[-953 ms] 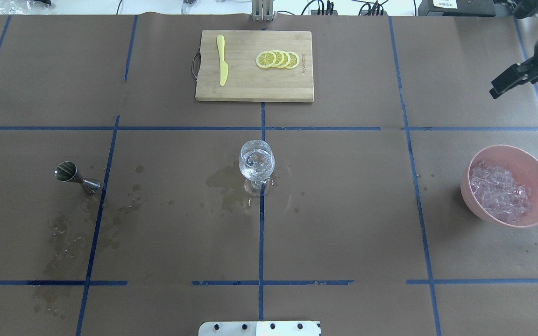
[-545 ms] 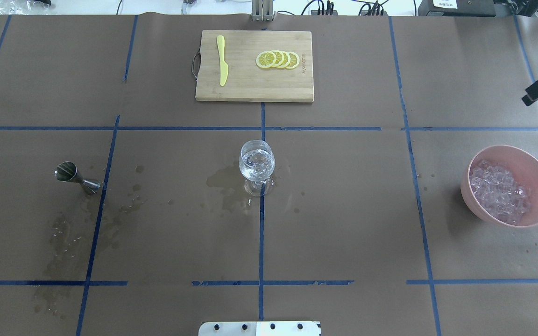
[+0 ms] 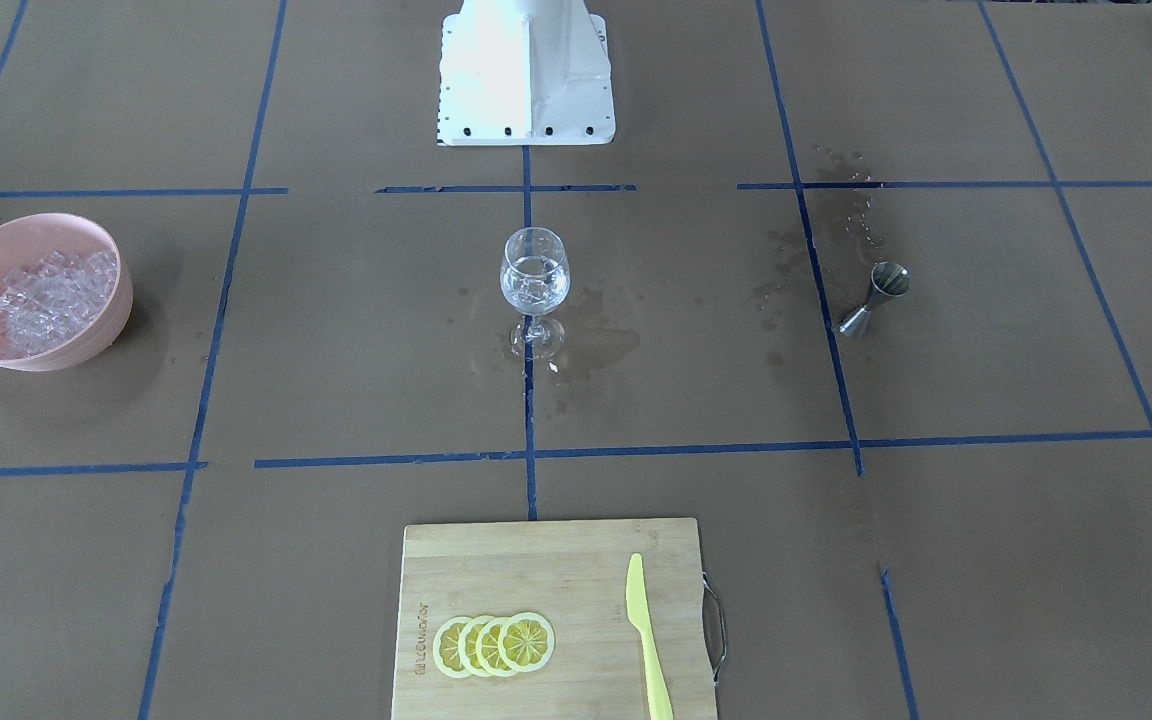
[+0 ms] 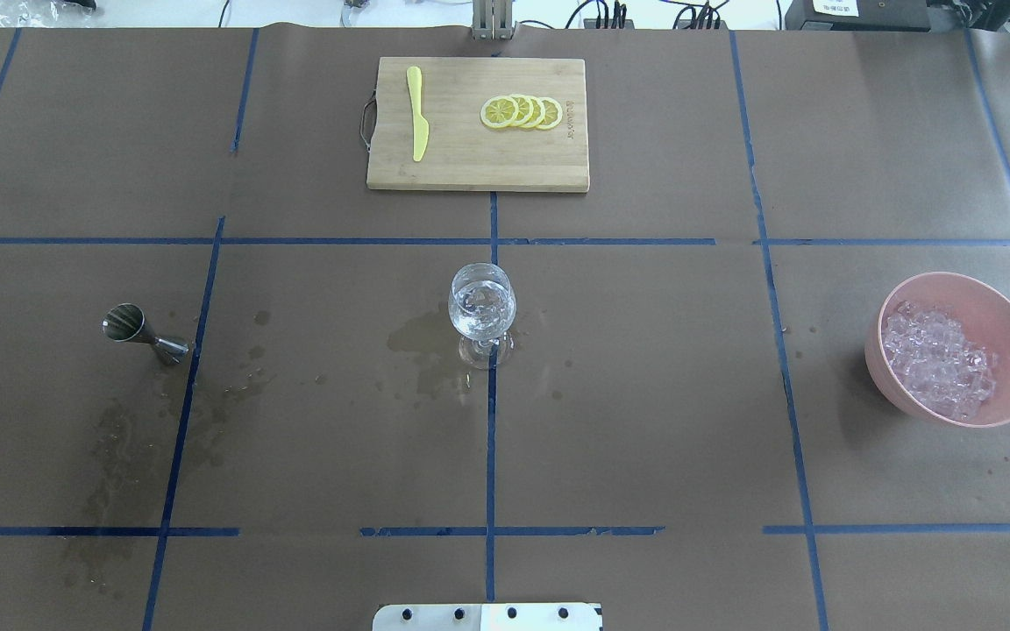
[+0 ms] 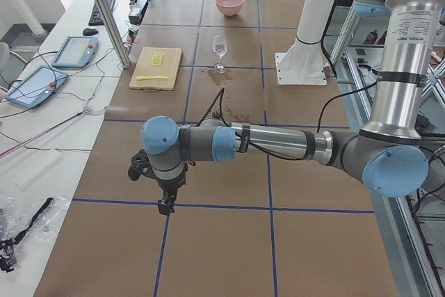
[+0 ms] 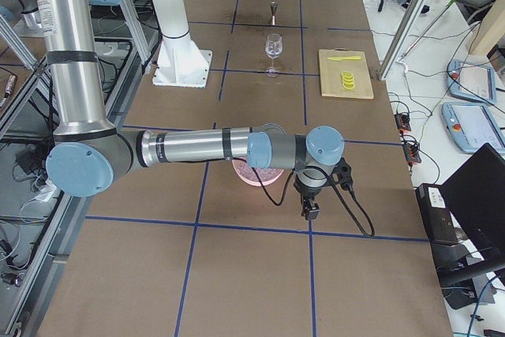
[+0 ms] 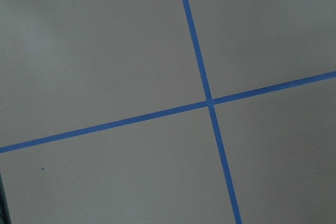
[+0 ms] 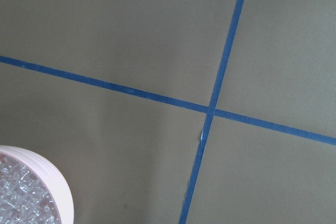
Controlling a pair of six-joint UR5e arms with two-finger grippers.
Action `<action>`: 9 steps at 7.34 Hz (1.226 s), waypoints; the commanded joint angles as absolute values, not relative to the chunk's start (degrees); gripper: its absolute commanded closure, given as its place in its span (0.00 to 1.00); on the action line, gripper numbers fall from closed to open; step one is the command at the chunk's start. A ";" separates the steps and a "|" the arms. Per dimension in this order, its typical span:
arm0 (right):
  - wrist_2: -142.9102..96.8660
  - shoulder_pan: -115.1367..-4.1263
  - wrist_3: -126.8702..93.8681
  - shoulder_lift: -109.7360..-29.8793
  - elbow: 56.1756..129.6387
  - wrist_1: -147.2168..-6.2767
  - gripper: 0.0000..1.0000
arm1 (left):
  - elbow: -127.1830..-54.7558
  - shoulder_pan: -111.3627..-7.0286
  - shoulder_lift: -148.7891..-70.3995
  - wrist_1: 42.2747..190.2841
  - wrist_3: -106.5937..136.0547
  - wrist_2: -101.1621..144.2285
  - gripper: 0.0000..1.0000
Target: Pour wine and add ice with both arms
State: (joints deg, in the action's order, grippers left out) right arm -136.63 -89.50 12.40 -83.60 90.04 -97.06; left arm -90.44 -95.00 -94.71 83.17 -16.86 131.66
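A stemmed wine glass (image 4: 482, 303) stands at the table's centre with clear, glassy contents; I cannot separate wine from ice in it. The steel jigger (image 4: 133, 327) stands upright at the left, its inside dark. A pile of ice (image 4: 936, 359) fills the pink bowl (image 4: 961, 278) at the right. Neither gripper shows in the overhead or front views. The left gripper (image 5: 165, 204) hangs over bare paper beyond the table's left part, and the right gripper (image 6: 309, 211) hangs just past the bowl. I cannot tell whether either is open or shut.
A wooden cutting board (image 4: 470, 171) at the far centre carries a yellow knife (image 4: 417, 112) and lemon slices (image 4: 521, 112). Wet stains (image 4: 422, 346) darken the paper beside the glass and near the jigger. The white base block (image 3: 526, 75) sits at the robot's edge.
The right gripper, seen at the overhead view's right edge before, slid further right and has left that view. Glass, jigger and bowl have not moved.
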 commanded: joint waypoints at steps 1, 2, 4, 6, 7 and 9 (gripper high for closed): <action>-136.23 -90.35 7.32 -83.06 89.82 -97.03 0.00 | -89.91 -94.92 -93.43 83.58 -16.09 131.66 0.00; -136.67 -91.48 7.30 -83.32 90.17 -97.12 0.00 | -90.43 -94.75 -93.60 84.37 -12.78 131.66 0.00; -136.85 -92.02 7.29 -83.41 90.18 -97.12 0.00 | -90.53 -91.96 -93.52 89.02 -8.88 131.57 0.00; -137.28 -92.63 7.29 -83.85 90.18 -97.21 0.00 | -90.18 -90.70 -93.34 89.12 -9.05 131.22 0.00; -137.29 -92.64 7.29 -83.85 90.09 -97.21 0.00 | -90.18 -90.70 -93.34 89.12 -9.14 131.13 0.00; -137.20 -92.64 7.29 -84.11 89.74 -97.12 0.00 | -90.18 -90.70 -93.25 89.12 -9.05 131.31 0.00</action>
State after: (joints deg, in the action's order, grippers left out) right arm -137.25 -92.60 7.29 -83.93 89.91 -97.19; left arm -90.19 -90.74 -93.31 89.11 -9.04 131.20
